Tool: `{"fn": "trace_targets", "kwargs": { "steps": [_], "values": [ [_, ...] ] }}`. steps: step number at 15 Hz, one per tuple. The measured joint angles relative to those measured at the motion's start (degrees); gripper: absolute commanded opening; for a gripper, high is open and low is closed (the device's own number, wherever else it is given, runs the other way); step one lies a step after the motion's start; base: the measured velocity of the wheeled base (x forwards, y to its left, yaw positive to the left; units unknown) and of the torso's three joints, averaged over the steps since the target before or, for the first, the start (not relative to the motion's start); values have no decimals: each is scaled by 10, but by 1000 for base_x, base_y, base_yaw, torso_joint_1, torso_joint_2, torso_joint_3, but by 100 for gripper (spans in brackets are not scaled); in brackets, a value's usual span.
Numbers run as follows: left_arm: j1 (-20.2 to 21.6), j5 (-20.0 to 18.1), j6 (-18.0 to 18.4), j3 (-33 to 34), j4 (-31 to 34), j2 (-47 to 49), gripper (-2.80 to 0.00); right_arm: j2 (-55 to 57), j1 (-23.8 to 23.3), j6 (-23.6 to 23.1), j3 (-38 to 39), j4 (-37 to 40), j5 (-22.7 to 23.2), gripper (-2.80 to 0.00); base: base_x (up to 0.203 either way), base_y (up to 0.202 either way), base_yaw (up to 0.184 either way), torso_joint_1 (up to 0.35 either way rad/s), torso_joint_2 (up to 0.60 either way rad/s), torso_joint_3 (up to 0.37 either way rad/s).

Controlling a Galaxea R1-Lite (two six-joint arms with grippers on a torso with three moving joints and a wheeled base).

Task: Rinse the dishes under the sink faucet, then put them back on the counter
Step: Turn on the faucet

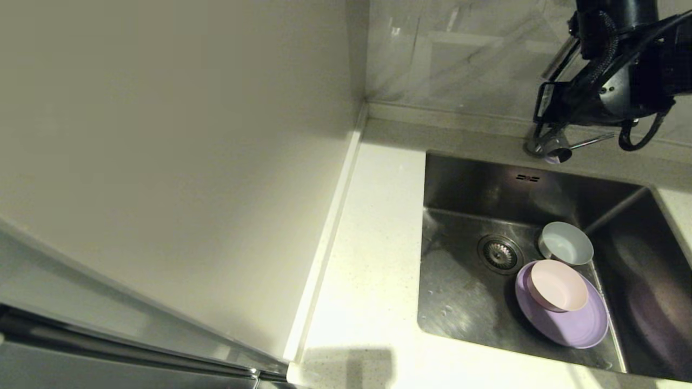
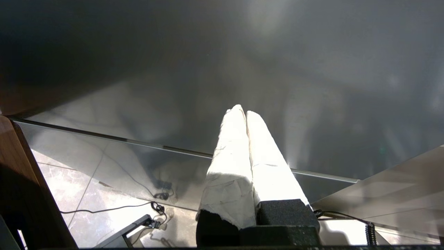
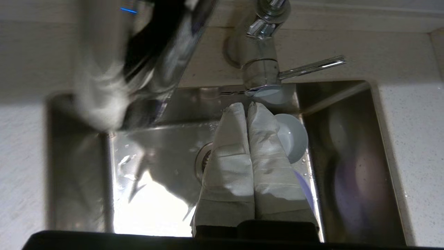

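**Dishes in sink; both claws clenched on nothing**

The counter point(image 1: 373, 227) runs along the sink's left edge and behind it, under the raised back edge. The sink point(image 1: 465, 292) is set into it, wet on its floor, with the drain strainer point(image 1: 498, 254) near the middle and the overflow slots point(image 1: 527, 177) on the back wall.

The faucet point(image 1: 546, 143) stands on the counter behind the sink's back edge, its lever handle point(image 3: 312, 66) pointing sideways.

The right arm is raised above the sink's back right part, by the faucet. The right gripper point(image 3: 246, 107) hangs over the basin, padded fingers pressed together, gripping nothing.

The lavender plate point(image 1: 567, 324) lies on the sink floor toward the front right, right of the strainer. The pink bowl point(image 1: 558, 284) sits on the plate's rear part. The pale blue-white bowl point(image 1: 565, 243) stands just behind them on the sink floor.

The left gripper point(image 2: 241, 111) is parked away from the sink, clenched and empty.
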Motion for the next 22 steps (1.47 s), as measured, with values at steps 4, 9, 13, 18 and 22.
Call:
{"fn": "trace_targets", "kwargs": {
  "steps": [4, 9, 13, 18, 22],
  "values": [
    [0, 0, 0, 0, 0, 0, -280, 11, -30, 0, -1, -12, -27, -280, 0, 0, 0, 0, 0, 0],
    [0, 0, 0, 0, 0, 0, -280, -2, -76, 2, 1, -13, -30, -280, 0, 0, 0, 0, 0, 0],
    [0, 0, 0, 0, 0, 0, -280, 3, -106, 0, 1, -33, -31, -280, 0, 0, 0, 0, 0, 0],
    [0, 0, 0, 0, 0, 0, -280, 45, -112, -2, 1, -82, -57, -280, 0, 0, 0, 0, 0, 0],
    [0, 0, 0, 0, 0, 0, -280, 69, -138, -11, -2, -116, -62, -280, 0, 0, 0, 0, 0, 0]
  ]
}}
